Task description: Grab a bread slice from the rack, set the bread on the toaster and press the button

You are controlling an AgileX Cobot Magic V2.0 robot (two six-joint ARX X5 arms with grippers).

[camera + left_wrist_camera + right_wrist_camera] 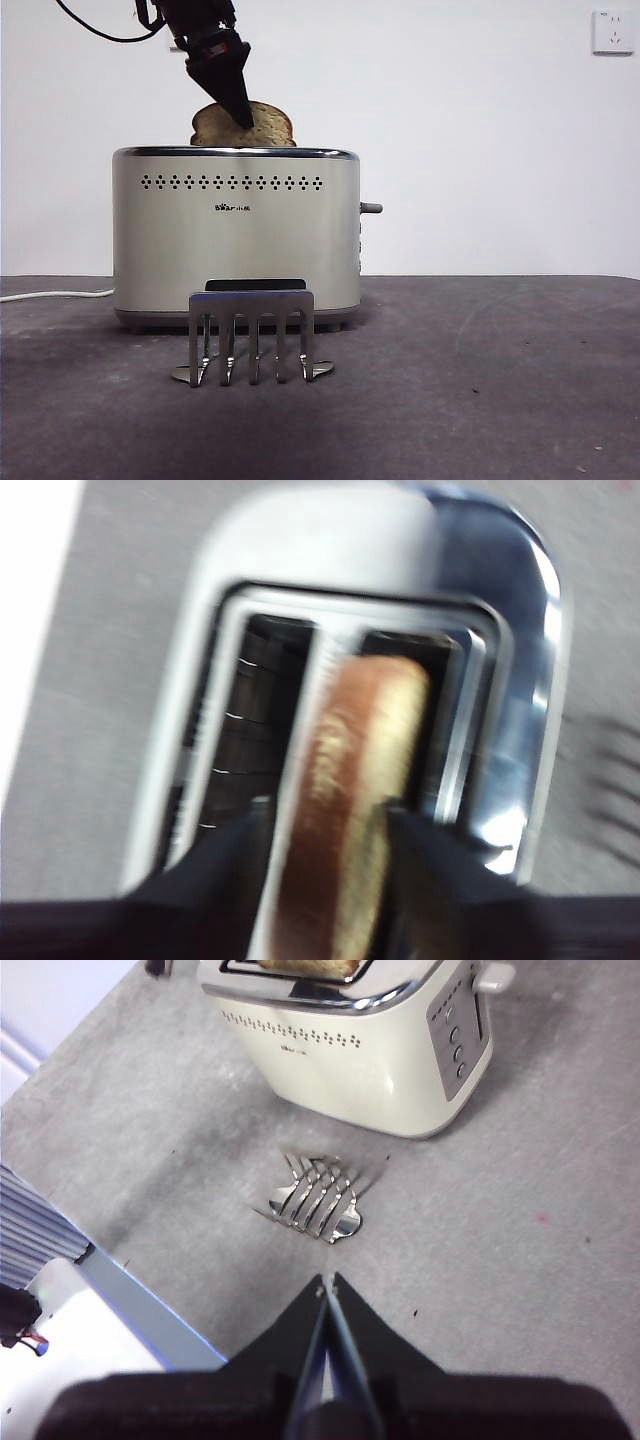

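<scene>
Nearest the front edge of the table (520, 400), the steel toast rack (252, 335) stands bare, while behind it the slice of bread (268, 124) sits part-way down one slot of the cream toaster (235, 235), its domed top above the chrome rim. Its jaws open around the slice, the left gripper (325, 820) looks to be letting go. Next, I judge, it must clear off, then the side lever (371, 208) needs pressing, perhaps by the right gripper (327, 1282), which waits with jaws together above the rack.
</scene>
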